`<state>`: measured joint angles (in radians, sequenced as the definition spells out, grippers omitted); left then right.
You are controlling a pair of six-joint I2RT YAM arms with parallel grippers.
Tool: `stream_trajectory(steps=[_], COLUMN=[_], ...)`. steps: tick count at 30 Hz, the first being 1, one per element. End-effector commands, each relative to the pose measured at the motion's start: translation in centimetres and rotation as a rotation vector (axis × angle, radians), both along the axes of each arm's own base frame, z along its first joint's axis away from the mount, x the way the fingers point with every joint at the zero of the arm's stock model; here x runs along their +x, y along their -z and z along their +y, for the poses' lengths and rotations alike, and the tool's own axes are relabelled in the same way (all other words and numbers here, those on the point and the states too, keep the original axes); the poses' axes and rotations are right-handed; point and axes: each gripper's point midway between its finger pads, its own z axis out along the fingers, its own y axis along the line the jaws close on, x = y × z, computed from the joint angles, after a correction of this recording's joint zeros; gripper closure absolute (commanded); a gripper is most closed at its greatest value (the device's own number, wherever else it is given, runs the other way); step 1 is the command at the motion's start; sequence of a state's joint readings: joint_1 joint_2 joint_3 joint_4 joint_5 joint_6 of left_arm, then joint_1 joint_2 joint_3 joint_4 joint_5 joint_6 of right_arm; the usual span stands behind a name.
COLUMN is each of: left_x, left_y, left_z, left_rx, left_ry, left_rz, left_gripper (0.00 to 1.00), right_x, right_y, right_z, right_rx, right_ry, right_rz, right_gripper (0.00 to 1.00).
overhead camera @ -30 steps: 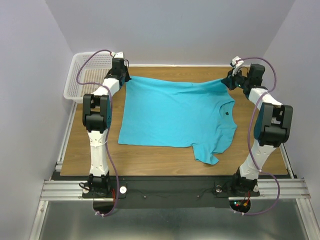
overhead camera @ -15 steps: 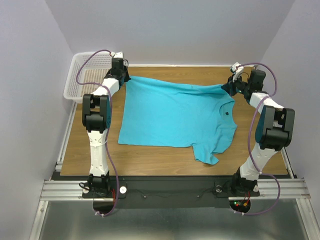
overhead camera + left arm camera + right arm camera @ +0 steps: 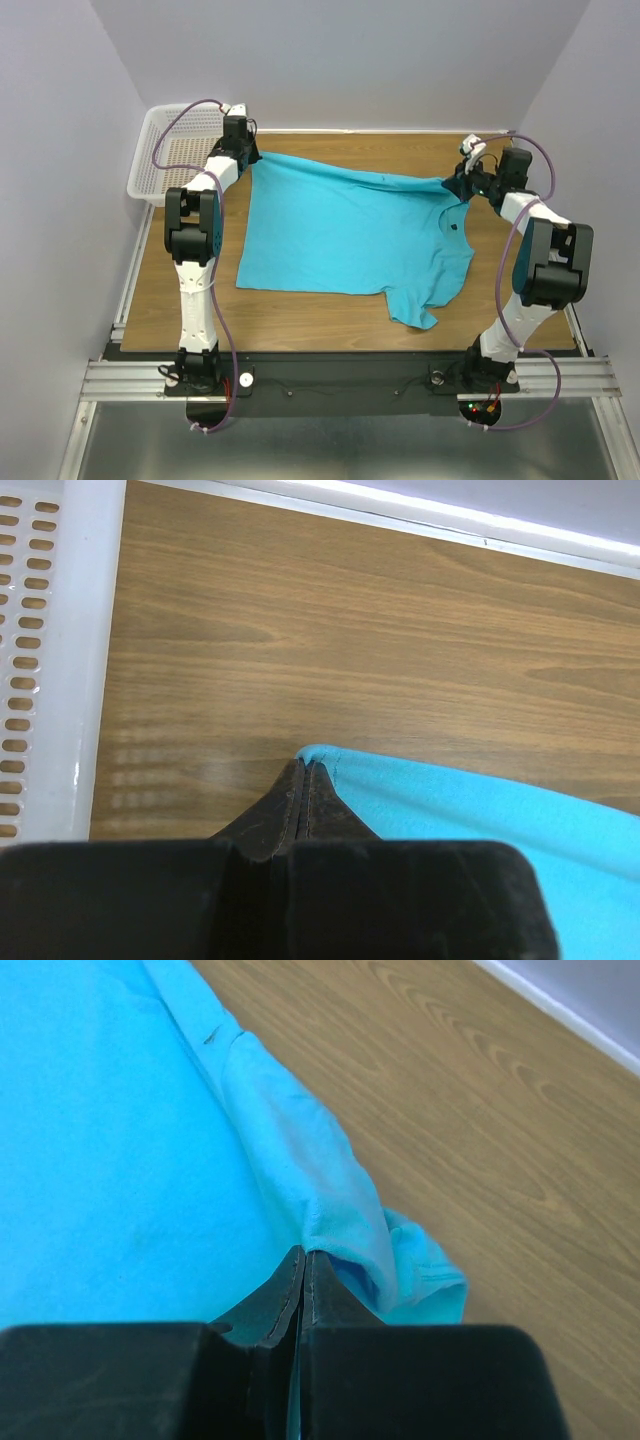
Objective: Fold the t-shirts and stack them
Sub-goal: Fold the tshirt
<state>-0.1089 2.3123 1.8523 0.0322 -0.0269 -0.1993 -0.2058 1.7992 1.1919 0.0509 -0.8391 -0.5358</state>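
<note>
from above, the t-shirt lies flat on the table, its far edge stretched between the left gripper and the right gripper, likely to prepare a fold; in the left wrist view the jaws are pressed together on the hem corner; in the right wrist view they pinch the bunched sleeve.

No word, brand, number or sign can be read in any of the views. The only candidate is a small dark mark near the neckline of the turquoise t-shirt. From the top camera it is too small to tell whether it is a label, a logo or print.
</note>
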Motion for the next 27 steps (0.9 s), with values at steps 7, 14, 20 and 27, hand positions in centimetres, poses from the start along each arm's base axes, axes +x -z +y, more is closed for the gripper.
stream_trajectory(steps=[7,14,20,27], left_x=[0.5,0.6,0.5,0.5], left_y=[-3.2,-3.4,-3.1,-3.2], left_z=[0.9,0.8,0.9,0.9], left_rx=[-0.005,-0.006,-0.006,-0.008], left_ry=[-0.010,-0.008,-0.009,-0.006], left_rz=[-0.068,-0.071,-0.067,-0.068], left_gripper=[1.00,1.00,1.00,1.00], right_x=[-2.2,-3.1,-3.8,-4.3], right_y=[0.3,-0.1,-0.3,1.8], right_z=[-0.4,-0.1,0.2,0.0], right_rx=[-0.056,-0.035,-0.022,-0.032], right_ry=[-0.022,-0.043,-0.055,-0.041], right_rz=[-0.024,-0.030,-0.026,0.019], right_gripper=[0.99,1.00,0.99,0.99])
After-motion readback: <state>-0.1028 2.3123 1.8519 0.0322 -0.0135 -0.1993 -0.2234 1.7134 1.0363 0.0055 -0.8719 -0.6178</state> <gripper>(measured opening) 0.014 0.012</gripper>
